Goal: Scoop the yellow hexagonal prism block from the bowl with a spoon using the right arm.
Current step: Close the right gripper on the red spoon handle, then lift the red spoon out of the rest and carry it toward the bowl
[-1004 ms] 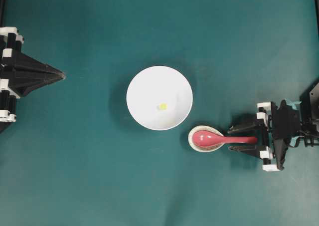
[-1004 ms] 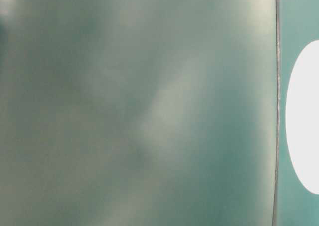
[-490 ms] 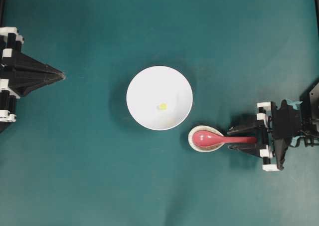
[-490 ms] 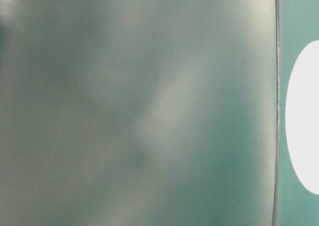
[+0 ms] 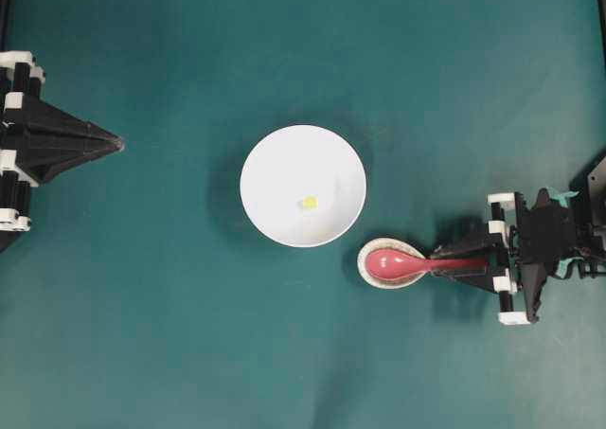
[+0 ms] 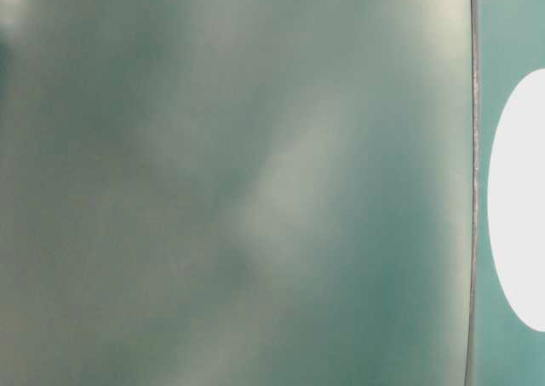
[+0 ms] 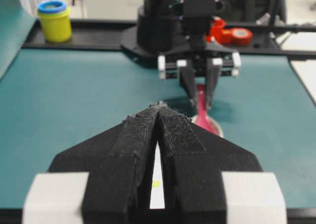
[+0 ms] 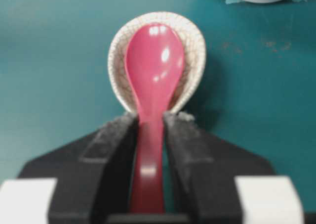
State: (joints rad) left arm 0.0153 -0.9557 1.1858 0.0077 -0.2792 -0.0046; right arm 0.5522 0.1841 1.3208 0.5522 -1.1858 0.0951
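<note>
**Inspector:** As the handle runs back between your jaws, state the alignment.

**Right arm:** In my wrist view the spoon [image 8: 154, 80] lies lengthwise from 12 to 6 o'clock. Its scoop sits at 12 in the speckled spoon rest [image 8: 195, 41]; its handle passes straight down the gap of my right gripper [image 8: 149, 122]. My jaws are partly closed, one pad [image 8: 118, 135] along each side of the handle. Whether they already press it, I cannot tell.

**Inspector:** And the target?

**Right arm:** Overhead, the yellow hexagonal prism block [image 5: 309, 202] rests in the bowl [image 5: 270, 164], toward 10 o'clock from the scoop and apart from it. The left gripper [image 5: 114, 143] sits closed and empty, well off at 9 o'clock. I am the nearer arm.
</note>
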